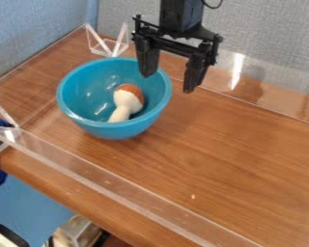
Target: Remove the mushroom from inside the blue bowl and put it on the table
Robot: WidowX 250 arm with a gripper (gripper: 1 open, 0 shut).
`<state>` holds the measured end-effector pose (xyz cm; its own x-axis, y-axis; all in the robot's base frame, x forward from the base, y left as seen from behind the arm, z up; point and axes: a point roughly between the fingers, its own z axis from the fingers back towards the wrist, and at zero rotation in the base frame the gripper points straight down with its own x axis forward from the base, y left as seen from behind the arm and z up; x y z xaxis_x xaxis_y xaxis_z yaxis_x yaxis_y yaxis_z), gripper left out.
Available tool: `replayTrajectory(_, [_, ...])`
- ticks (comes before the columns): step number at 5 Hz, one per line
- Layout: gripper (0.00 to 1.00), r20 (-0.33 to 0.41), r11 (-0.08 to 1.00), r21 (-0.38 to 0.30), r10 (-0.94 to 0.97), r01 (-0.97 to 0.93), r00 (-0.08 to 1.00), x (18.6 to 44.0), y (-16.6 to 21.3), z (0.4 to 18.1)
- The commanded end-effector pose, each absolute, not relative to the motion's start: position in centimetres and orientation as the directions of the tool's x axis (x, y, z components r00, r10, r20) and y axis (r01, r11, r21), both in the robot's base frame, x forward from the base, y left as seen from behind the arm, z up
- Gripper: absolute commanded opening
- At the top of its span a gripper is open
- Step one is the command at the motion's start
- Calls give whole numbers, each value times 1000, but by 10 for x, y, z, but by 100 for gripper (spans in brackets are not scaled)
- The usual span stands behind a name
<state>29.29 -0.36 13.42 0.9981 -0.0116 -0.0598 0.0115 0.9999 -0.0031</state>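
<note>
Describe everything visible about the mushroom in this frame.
The mushroom is a small toy with a thick cream-white stem and a rounded orange-brown cap, smooth like plastic. It lies tipped on its side inside the blue bowl, cap toward the far right wall, stem pointing toward the near side. It rests on the bowl's inner surface. The open end effector hangs above the bowl's far right rim, not touching the mushroom.

— What carries everything here?
— A brown wood-grain tabletop (pixel 235 130) with low clear walls (pixel 119 178) along its edges.
— And directly on it?
— The blue bowl (pixel 80 92), toward the left rear. Its base seems to sit flat, though the rim hides it.
</note>
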Motion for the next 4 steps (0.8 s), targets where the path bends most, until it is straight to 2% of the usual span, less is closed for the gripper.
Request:
replayTrajectory(1, [100, -72, 999, -2, -33, 33, 997, 290, -1, 142])
replayTrajectory(2, [100, -80, 999, 1, -40, 41, 996, 287, 6, 150])
replayTrajectory(3, [100, -84, 1000, 3, -13, 13, 996, 288, 24, 142])
replayTrajectory(4, [100, -72, 998, 13, 64, -63, 995, 288, 59, 131])
